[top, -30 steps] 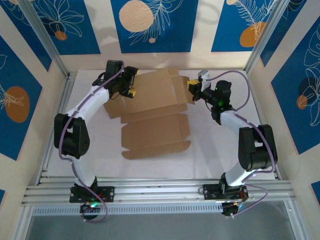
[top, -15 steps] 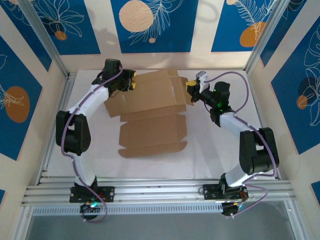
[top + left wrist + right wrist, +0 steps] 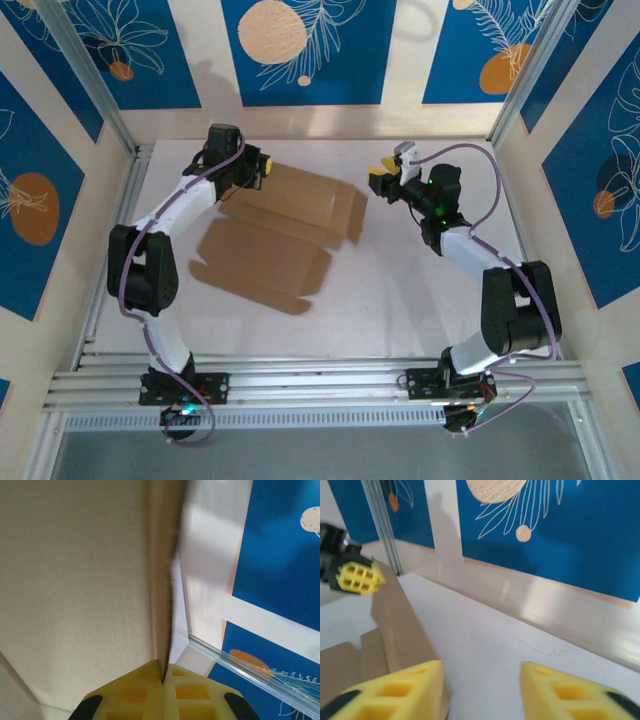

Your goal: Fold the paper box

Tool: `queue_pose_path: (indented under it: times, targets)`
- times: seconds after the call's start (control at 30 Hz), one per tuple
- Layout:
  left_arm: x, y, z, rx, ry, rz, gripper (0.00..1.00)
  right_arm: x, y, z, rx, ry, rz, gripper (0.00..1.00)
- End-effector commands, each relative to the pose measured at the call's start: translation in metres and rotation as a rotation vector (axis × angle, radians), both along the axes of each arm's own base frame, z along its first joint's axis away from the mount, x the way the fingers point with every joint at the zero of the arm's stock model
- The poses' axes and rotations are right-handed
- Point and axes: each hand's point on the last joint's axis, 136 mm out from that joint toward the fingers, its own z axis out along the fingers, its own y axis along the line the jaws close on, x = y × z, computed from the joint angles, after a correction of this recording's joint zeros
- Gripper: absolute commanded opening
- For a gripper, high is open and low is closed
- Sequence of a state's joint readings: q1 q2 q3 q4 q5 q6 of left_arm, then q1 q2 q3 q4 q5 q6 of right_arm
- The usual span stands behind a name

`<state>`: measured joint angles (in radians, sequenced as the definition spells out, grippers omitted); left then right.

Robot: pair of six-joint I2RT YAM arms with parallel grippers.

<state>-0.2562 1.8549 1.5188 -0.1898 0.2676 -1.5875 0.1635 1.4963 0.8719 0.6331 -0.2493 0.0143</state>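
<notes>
Your left fingers [image 3: 262, 170] are clamped on the far left corner of the paper box [image 3: 270, 240]. In the left wrist view the 2 yellow fingers [image 3: 192, 697] meet on a thin cardboard edge, with a broad brown panel [image 3: 75, 580] running away to their left.

The paper box lies opened out as 1 creased sheet on the white tabletop [image 3: 400, 290], left of centre and turned at a slant. Its near flaps point toward the left arm's base.

Your right fingers [image 3: 378, 180] stand apart and hold nothing — they sit near the sheet's far right edge but clear of it. From the right wrist, the 2 yellow fingers [image 3: 402, 690] frame bare tabletop [image 3: 485, 630]. The cardboard [image 3: 395, 625] rises at the left of that view toward the left fingers [image 3: 359, 576].
</notes>
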Motion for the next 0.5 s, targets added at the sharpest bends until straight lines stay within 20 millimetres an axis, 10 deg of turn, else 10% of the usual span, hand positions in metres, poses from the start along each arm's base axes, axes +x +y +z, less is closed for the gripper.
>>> queue_pose_path:
  times: [0.0, 0.47]
  targets:
    - [-0.003, 0.006, 0.015, 0.009, -0.059, 0.006, 0.0, -0.01, -0.005, 0.025, 0.034, -0.032, -0.015, 0.58]
    - [-0.016, -0.022, 0.038, -0.042, -0.375, -0.123, 0.0, -0.027, 0.023, 0.037, 0.216, 0.472, -0.084, 0.51]
